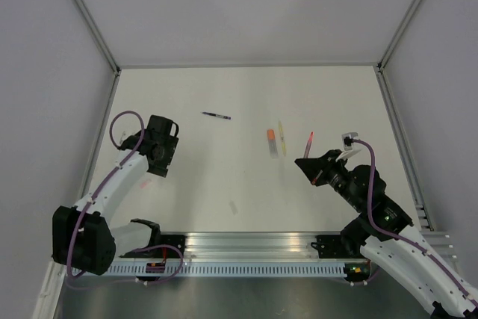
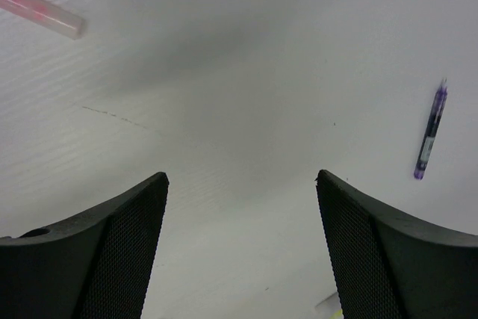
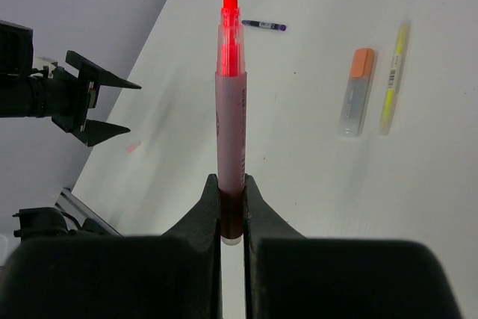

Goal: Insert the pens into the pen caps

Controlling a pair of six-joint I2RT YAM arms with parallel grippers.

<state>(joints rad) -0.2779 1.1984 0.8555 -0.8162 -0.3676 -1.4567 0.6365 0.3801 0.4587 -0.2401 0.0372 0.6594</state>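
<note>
No pen is capped yet, we judge; our right gripper (image 3: 232, 207) pinches the red-pink pen (image 3: 230, 110), tip bare; the left gripper (image 2: 240, 177) gapes wide, empty; the purple pen (image 1: 216, 116) lies slightly left of centre; the yellow pen (image 1: 281, 138) lies beside the orange-topped cap (image 1: 270, 140), centre-right.

"Where's everything lying?"
"On the table (image 1: 224, 184). One pen (image 1: 216, 116) far back, left of centre. Right of it, a cap (image 1: 271, 140) just beside another pen (image 1: 281, 138). A third pen (image 3: 230, 95) sits in the right gripper (image 3: 230, 188), furthest right."
"The left gripper (image 2: 240, 178)?"
"Over the table, well left."
</note>
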